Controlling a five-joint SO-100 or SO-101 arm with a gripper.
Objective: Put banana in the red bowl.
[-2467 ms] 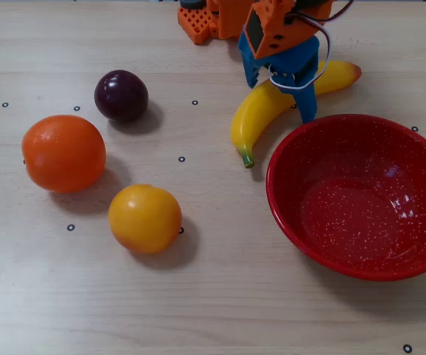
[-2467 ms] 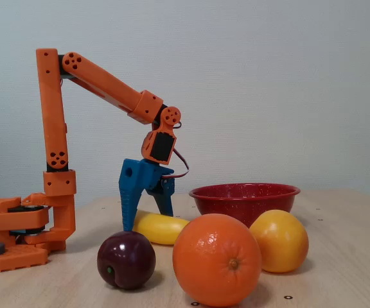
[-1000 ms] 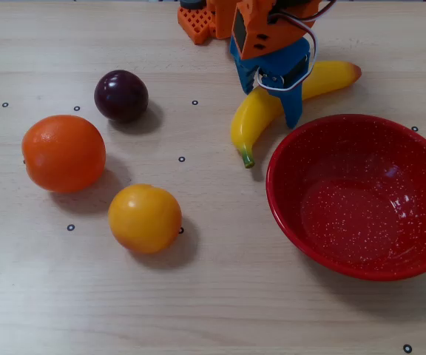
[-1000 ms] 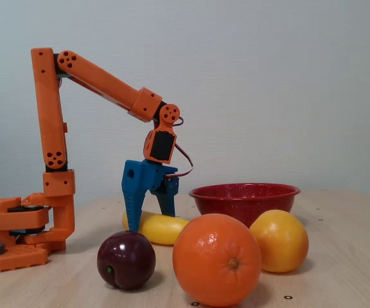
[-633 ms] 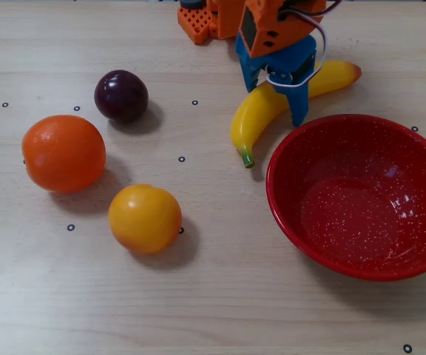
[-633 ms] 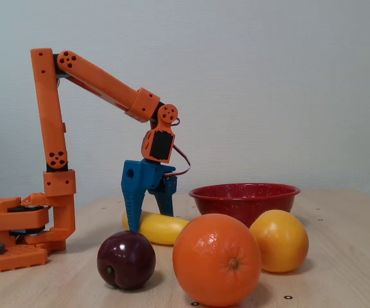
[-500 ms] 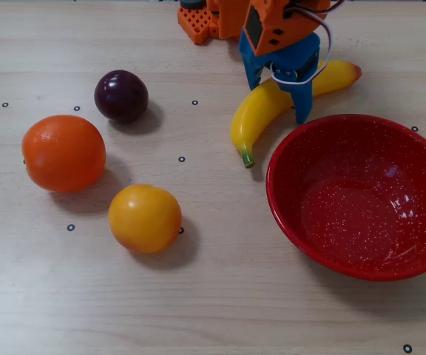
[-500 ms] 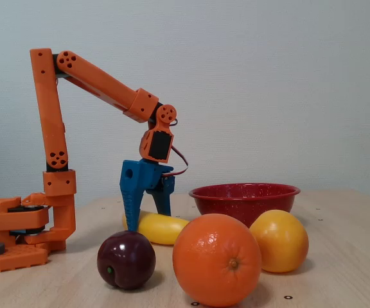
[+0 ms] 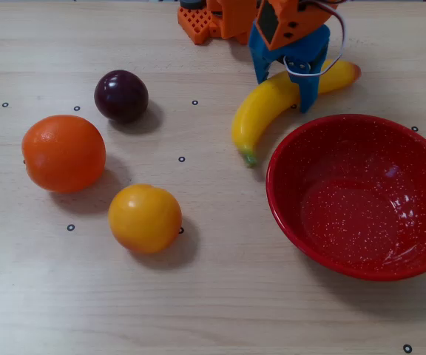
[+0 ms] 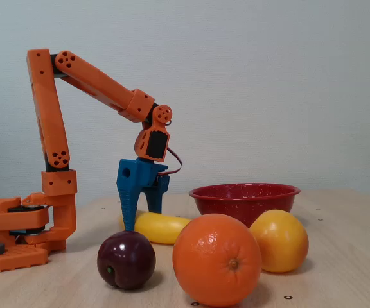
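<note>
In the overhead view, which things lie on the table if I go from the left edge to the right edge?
Orange → dark purple plum → yellow-orange fruit → banana, with the blue fingers straddling it → red bowl.

- The banana [image 9: 265, 111], upper middle of the overhead view — glossy yellow, reddish-orange tip, green stem end.
- The red bowl [image 9: 420, 251], right side — glossy red with fine white speckles.
- The gripper [image 9: 287, 92], top of frame — blue fingers under an orange arm [image 10: 95, 80] (black panel on the wrist).
- At left: a dark purple plum [image 9: 121, 95], an orange [image 9: 63, 153], a yellow-orange fruit [image 9: 145, 217].
- The table [image 9: 213, 296] — pale wood grain, small black ring marks.
</note>
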